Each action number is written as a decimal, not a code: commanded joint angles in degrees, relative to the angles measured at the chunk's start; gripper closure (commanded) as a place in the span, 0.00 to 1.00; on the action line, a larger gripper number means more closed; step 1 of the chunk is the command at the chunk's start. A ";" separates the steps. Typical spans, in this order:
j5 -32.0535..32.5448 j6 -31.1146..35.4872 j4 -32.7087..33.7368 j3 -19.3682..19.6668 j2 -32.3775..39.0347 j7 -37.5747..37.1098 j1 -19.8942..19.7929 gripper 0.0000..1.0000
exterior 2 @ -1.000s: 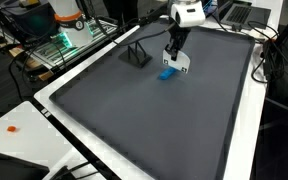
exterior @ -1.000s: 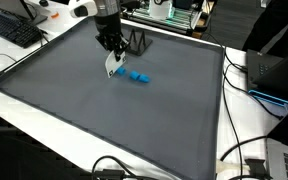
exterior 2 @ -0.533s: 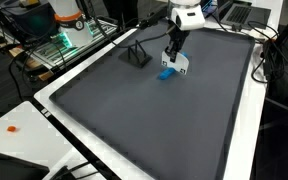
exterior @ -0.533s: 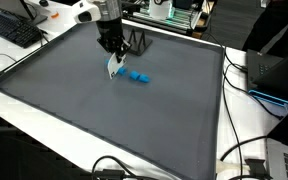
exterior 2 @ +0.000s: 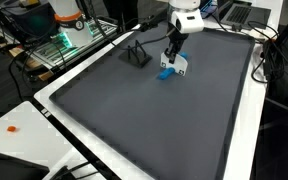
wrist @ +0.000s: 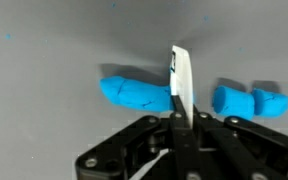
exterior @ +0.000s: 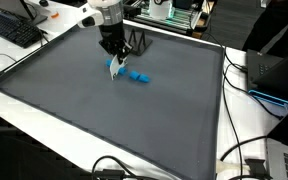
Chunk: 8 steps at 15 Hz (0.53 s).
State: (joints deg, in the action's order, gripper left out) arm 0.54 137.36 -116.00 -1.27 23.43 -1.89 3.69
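Blue clay strip (wrist: 134,92): lies flat on grey mat (exterior: 94,115), toward its far edge, directly under gripper (exterior: 112,60).
Two smaller blue lumps (wrist: 234,99): lie just beside, apart from strip.
White blade (wrist: 181,80): stands upright across strip, with part of it on both sides; clamped in fully closed jaws.
Change over last second: sits marginally lower than before, baring more of strip in an exterior view; grip unchanged. Reads as a cut made, blade moving down.
Black stand (exterior 2: 136,56): near, behind.

grey mat (exterior: 114,120) carries blue pieces (exterior: 138,76), black stand (exterior 2: 135,56).
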 commanded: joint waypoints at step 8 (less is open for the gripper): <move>-1.45 1.21 -1.71 -1.86 -0.35 0.37 0.03 0.99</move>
State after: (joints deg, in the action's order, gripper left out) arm 0.01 137.35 -116.03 -2.32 23.46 -1.89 3.66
